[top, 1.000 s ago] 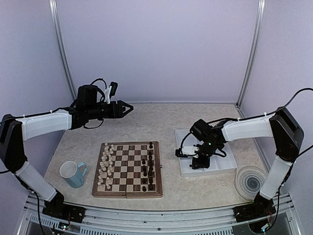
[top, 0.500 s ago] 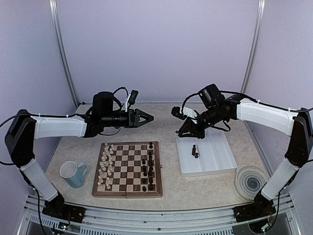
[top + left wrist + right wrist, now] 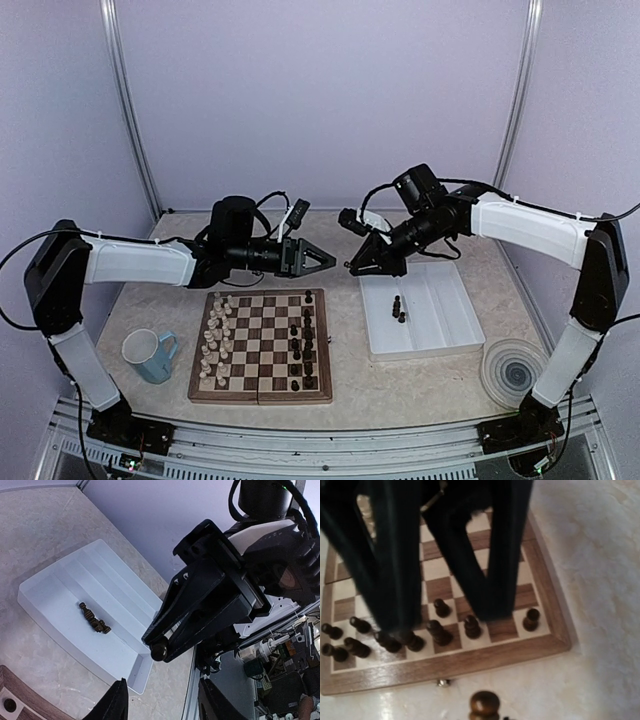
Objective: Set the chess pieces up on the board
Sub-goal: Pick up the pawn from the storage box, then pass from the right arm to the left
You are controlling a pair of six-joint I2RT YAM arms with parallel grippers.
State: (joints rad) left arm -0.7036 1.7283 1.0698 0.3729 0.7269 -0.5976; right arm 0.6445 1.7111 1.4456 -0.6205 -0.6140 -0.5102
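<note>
The right gripper pinches a round-headed dark piece at its fingertips, up in the air. It faces the left gripper almost tip to tip at its 9 o'clock in the top view; that one's fingers stand apart and empty. Below them, at 7 o'clock, lies the board, with dark chess pieces ranked along its 3 o'clock side and cream pieces along its 9 o'clock side. At 4 o'clock of the right gripper sits a white tray, with two dark pieces lying in it.
</note>
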